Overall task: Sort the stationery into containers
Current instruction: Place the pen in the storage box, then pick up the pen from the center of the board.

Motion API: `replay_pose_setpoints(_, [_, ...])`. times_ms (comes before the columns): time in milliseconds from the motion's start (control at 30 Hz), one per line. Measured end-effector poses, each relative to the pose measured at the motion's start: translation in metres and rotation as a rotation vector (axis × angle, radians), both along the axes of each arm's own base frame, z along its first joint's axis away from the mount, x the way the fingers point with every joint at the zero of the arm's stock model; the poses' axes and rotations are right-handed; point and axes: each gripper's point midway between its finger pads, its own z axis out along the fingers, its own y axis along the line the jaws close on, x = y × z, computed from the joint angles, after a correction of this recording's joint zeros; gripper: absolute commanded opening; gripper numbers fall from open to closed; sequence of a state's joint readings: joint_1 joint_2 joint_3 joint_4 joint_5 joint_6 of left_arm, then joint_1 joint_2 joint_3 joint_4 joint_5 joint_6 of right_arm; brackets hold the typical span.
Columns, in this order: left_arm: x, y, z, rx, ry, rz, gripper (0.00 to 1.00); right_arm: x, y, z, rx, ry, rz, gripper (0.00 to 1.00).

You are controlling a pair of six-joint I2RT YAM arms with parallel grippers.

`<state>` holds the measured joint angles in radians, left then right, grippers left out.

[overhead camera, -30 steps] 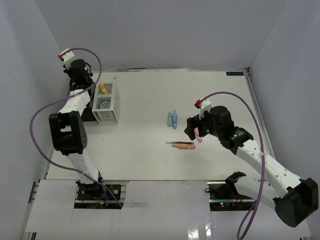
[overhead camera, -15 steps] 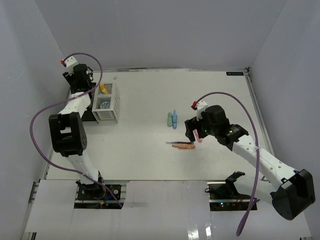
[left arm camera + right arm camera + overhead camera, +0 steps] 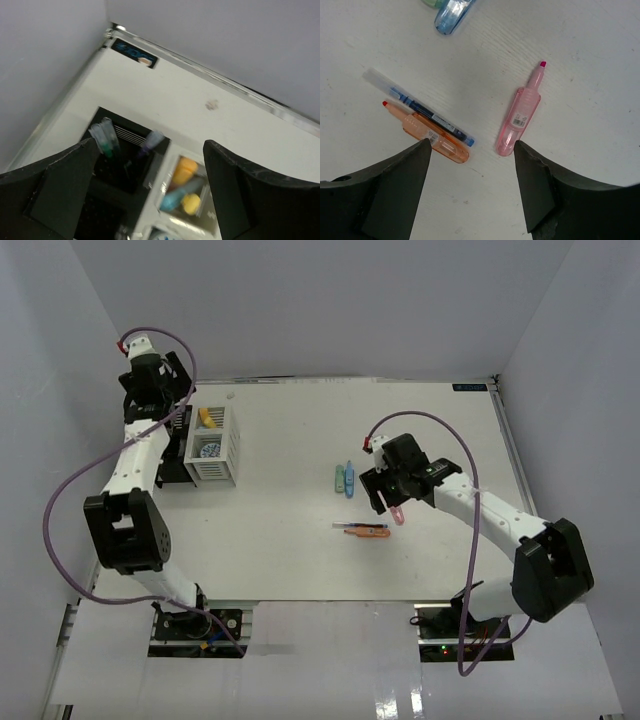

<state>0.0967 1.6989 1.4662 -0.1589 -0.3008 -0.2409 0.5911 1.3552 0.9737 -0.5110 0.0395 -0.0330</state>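
Observation:
At the back left my left gripper point(image 3: 158, 405) hangs open and empty above the two containers. The black container point(image 3: 117, 172) holds thin pens. Orange, blue and yellow markers stand in the white container point(image 3: 200, 210), and the top view shows a blue-white tape roll point(image 3: 209, 450) in it too. My right gripper point(image 3: 471, 150) is open just above the table. A pink marker point(image 3: 520, 117) lies by its right finger, with an orange marker point(image 3: 432, 135) and a dark blue pen point(image 3: 420, 107) by its left finger. A blue marker point(image 3: 349, 480) and a green marker point(image 3: 339, 478) lie farther back.
The white container point(image 3: 213, 446) and black container point(image 3: 172, 458) stand side by side near the left wall. White walls close in the table at the back, left and right. A cable loops over each arm.
My left gripper has opened and moved to the right above the containers. My right arm has moved down, bringing its gripper low over the pink marker.

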Motion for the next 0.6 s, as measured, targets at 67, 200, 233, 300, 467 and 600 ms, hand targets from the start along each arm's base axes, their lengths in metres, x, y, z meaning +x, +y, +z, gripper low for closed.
replay_pose_setpoints(67, [-0.013, -0.019, 0.017, -0.05, -0.012, -0.084, 0.98, 0.001, 0.001, -0.01, -0.031, 0.03, 0.003, 0.71])
replay_pose_setpoints(200, [-0.053, -0.063, 0.041, -0.151, -0.045, -0.253, 0.98, -0.002, 0.0, -0.032, -0.091, 0.086, 0.011, 0.69])
replay_pose_setpoints(233, [-0.064, -0.075, 0.042, -0.171, -0.043, -0.289, 0.98, -0.003, -0.001, -0.036, -0.107, 0.099, 0.013, 0.69])
replay_pose_setpoints(300, [-0.083, -0.101, 0.035, -0.203, -0.016, -0.361, 0.98, -0.004, -0.002, -0.045, -0.134, 0.117, 0.02, 0.68])
replay_pose_setpoints(467, [-0.106, -0.147, -0.001, -0.236, 0.109, -0.478, 0.98, -0.007, -0.004, -0.059, -0.187, 0.146, 0.033, 0.68])
replay_pose_setpoints(600, [-0.115, -0.152, -0.02, -0.244, 0.175, -0.488, 0.98, -0.01, 0.0, -0.064, -0.206, 0.152, 0.052, 0.66])
